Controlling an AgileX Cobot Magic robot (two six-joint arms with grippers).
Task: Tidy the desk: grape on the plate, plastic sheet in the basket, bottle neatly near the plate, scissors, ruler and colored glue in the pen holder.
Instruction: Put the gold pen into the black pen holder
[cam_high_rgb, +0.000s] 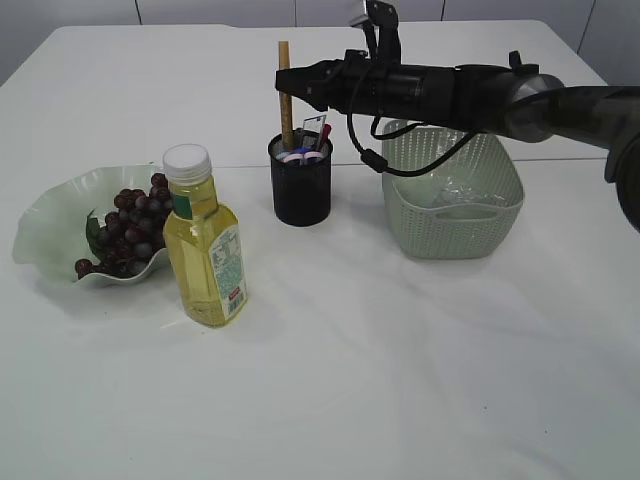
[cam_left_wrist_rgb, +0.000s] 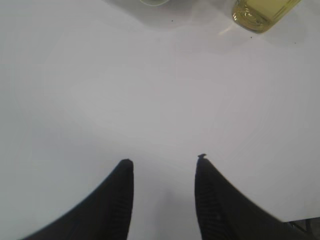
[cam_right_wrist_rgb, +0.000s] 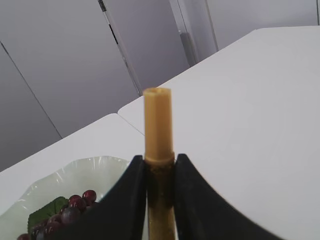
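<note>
i see a white table (cam_high_rgb: 420, 380) under everything, two tops butted together, with a thin seam crossing behind the middle. beyond its far edge stand grey wall panels (cam_right_wrist_rgb: 60, 65), split by dark vertical joints; one joint slants up from near the table's far corner. from my left side the table (cam_left_wrist_rgb: 150, 90) fills nearly the whole view, bare and evenly lit, and its edge cuts across the bottom right corner

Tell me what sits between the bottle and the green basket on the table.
The black pen holder stands between the bottle and the basket, set slightly farther back; the exterior view shows it.
</note>
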